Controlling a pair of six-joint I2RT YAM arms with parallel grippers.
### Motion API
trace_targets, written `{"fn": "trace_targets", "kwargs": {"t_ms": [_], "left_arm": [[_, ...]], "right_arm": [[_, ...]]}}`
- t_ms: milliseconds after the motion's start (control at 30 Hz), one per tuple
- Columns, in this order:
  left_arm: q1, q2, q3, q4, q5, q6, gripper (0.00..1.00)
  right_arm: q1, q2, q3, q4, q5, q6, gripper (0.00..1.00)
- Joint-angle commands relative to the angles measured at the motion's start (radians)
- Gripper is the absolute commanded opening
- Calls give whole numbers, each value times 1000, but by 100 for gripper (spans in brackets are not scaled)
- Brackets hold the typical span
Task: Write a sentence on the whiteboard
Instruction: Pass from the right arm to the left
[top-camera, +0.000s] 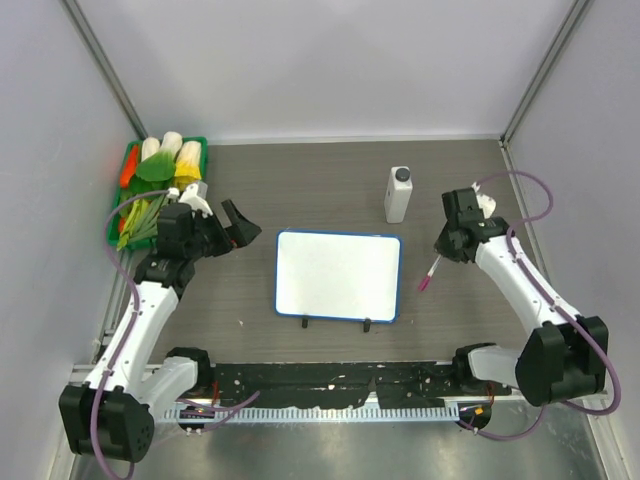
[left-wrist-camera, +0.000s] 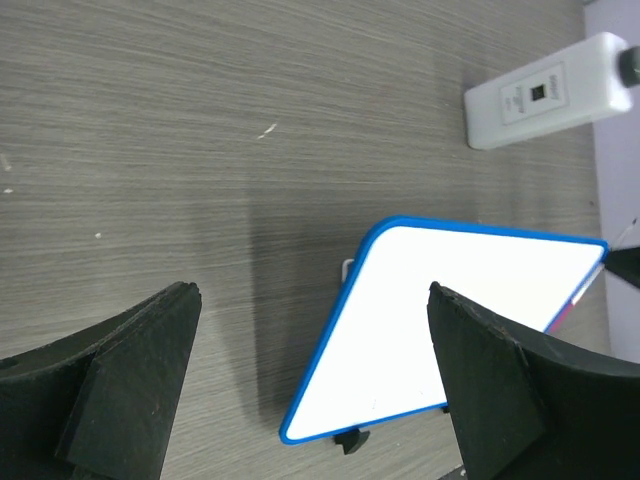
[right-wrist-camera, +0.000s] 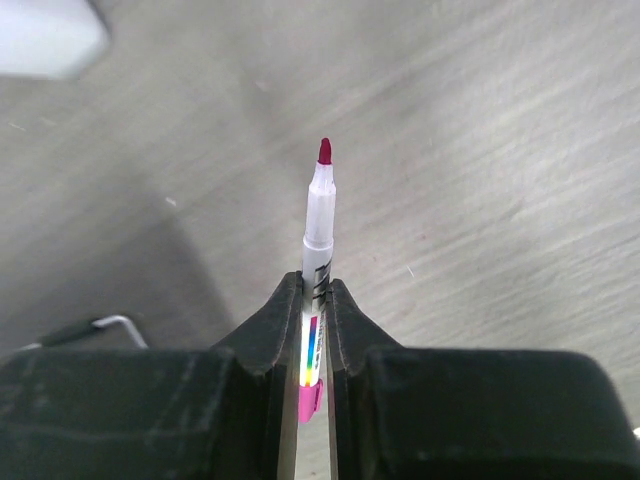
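Observation:
The whiteboard (top-camera: 338, 276) lies flat mid-table, white with a blue rim and two black clip feet; its face is blank, no sentence shows on it. It also shows in the left wrist view (left-wrist-camera: 440, 320). My left gripper (top-camera: 228, 222) is open and empty, to the left of the board above the table. My right gripper (top-camera: 443, 248) is shut on a pink marker (top-camera: 429, 274), uncapped, rear end pointing down-left just right of the board's right edge. In the right wrist view the marker (right-wrist-camera: 318, 215) stands between the closed fingers, magenta tip over bare table.
A white bottle (top-camera: 398, 194) with a grey cap stands behind the board's right corner; it also shows in the left wrist view (left-wrist-camera: 545, 92). A green tray (top-camera: 121, 188) of toy vegetables sits at the far left. Grey walls close in the table.

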Motion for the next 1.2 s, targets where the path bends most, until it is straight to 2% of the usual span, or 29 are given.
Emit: {"fn": "trace_targets", "kwargs": {"t_ms": [0, 167, 300, 467, 533, 700, 933, 1067, 1100, 1167], "left_arm": [[-2, -14, 65, 13, 122, 41, 100], [-20, 11, 117, 2, 201, 41, 99], [-114, 44, 169, 11, 203, 47, 98], [-243, 109, 275, 59, 241, 53, 98], [-287, 144, 318, 79, 273, 50, 98], [-399, 245, 389, 131, 320, 41, 95], [-503, 359, 439, 164, 350, 32, 87], [-533, 394, 452, 171, 356, 33, 74], [-536, 400, 450, 180, 356, 30, 68], [-537, 409, 449, 195, 355, 21, 64]], "right_arm": [[-1, -95, 130, 2, 89, -84, 1], [15, -147, 254, 31, -21, -162, 1], [36, -202, 286, 108, -156, -142, 1], [79, -230, 208, 348, -484, -61, 1], [128, -221, 176, 434, -538, -15, 1], [271, -193, 116, 597, -515, 89, 1], [303, -147, 113, 743, -568, 188, 1], [311, -141, 106, 783, -572, 215, 1], [315, -141, 101, 791, -574, 217, 1], [318, -138, 95, 795, -575, 223, 1]]}}
